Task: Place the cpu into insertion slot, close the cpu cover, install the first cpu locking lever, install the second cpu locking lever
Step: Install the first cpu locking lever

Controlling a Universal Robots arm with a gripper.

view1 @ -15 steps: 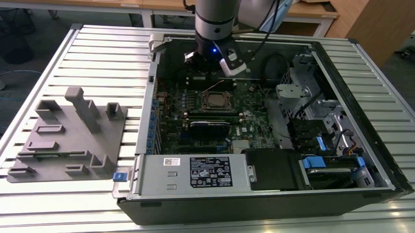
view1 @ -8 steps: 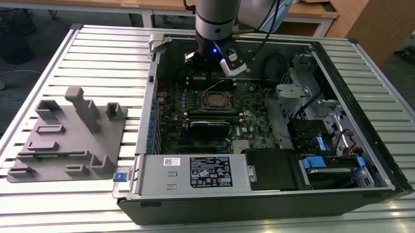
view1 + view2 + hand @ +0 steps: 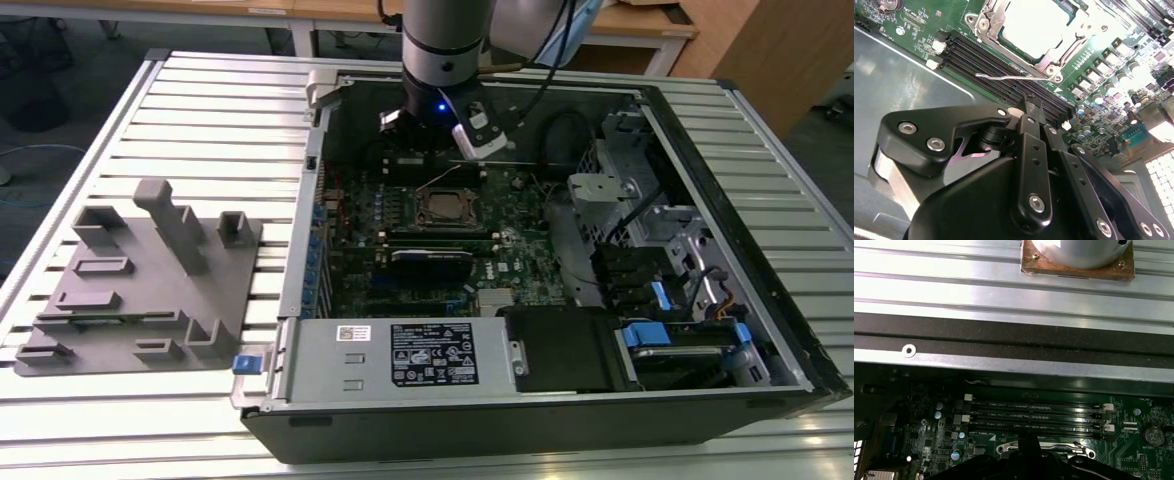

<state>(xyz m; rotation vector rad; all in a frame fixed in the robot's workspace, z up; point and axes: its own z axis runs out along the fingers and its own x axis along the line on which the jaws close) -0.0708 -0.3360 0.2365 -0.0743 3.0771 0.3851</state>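
An open computer case [image 3: 747, 250] lies on its side on a slatted metal table [image 3: 200, 110], and the robot arm [image 3: 443, 50] reaches down into its far end. On the table, to the exterior view's left of the case, sits a grey moulded fixture [image 3: 134, 280]. The power supply [image 3: 427, 352] with its white label fills the near part of the case.

The insertion slot [image 3: 447, 205] sits in the middle of the green motherboard [image 3: 527, 250], just nearer the camera than the arm's tip. In the second wrist view the cpu [image 3: 1036, 22] lies seated in the slot, its pale metal top facing up. The cpu cover [image 3: 991, 17] lies flat around it, so that the chip shows through the cut-out centre. A thin wire locking lever [image 3: 1009, 76] stands raised from the socket's corner, slanting out over the black memory slots [image 3: 989, 57]. It is not hooked down.

The gripper [image 3: 1031, 105] hangs above the memory slots, just beside that lever and near the socket. Contact between them cannot be made out. Its black fingers look drawn together at the tips, and nothing is seen held between them.

In the first wrist view the gripper's dark tip sits by the socket's metal edge [image 3: 1004, 447], with the memory slots, the case wall [image 3: 1004, 335] and the table slats beyond
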